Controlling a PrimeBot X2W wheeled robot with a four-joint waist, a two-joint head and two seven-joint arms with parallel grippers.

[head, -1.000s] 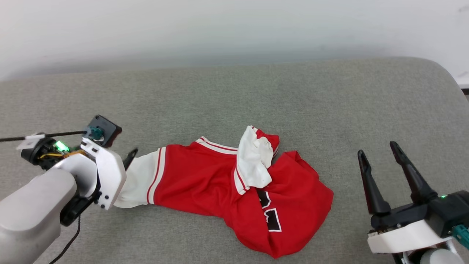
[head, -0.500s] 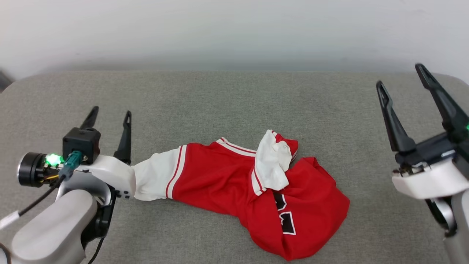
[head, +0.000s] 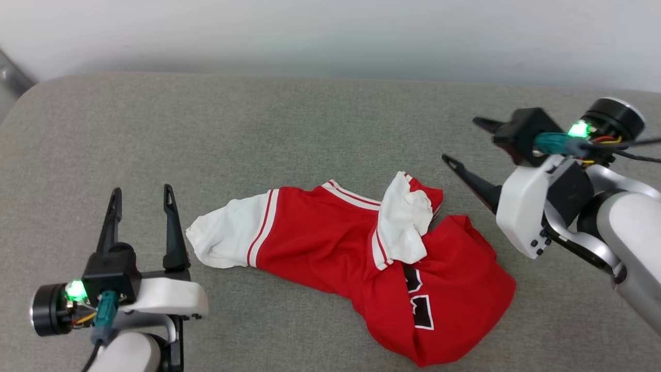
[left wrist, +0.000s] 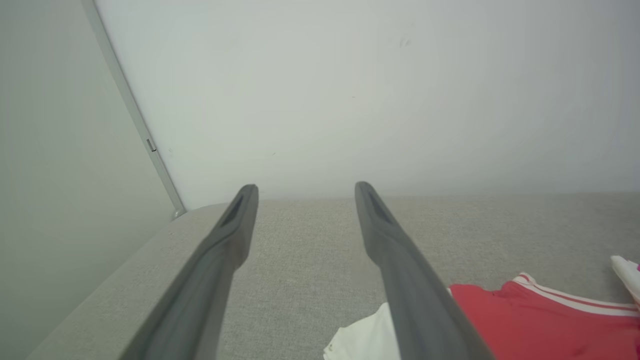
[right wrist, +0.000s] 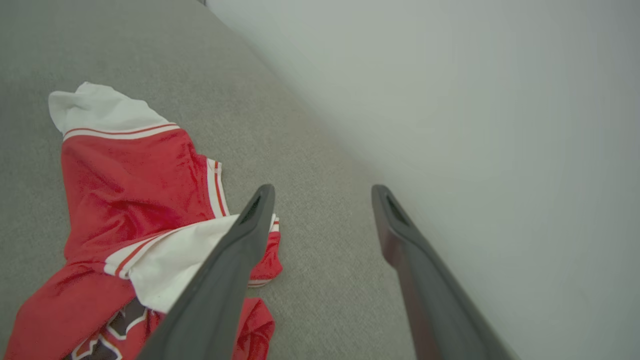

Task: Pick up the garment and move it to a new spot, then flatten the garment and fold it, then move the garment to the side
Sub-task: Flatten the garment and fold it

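The garment (head: 330,243), a red T-shirt with white sleeves, lies crumpled on the grey cushion (head: 310,129). One white sleeve is stretched out to the left and the other is folded over the middle. My left gripper (head: 141,190) stands open just left of the stretched sleeve, fingers pointing away from me, with nothing between them. My right gripper (head: 462,139) is open above the cushion to the right of the garment, fingers pointing left toward it. In the left wrist view the left gripper (left wrist: 306,189) is open with the garment (left wrist: 540,320) at lower right. The right gripper (right wrist: 322,190) stands open beside the garment (right wrist: 130,185).
A pale wall (head: 330,36) runs along the cushion's far edge. A metal strip (head: 10,72) stands at the far left corner, and the metal strip (left wrist: 135,115) shows in the left wrist view. Bare cushion surrounds the garment.
The head camera has shifted. My left gripper has drawn back from the white sleeve toward me. My right arm has risen and turned its fingers leftward. The garment lies as before.
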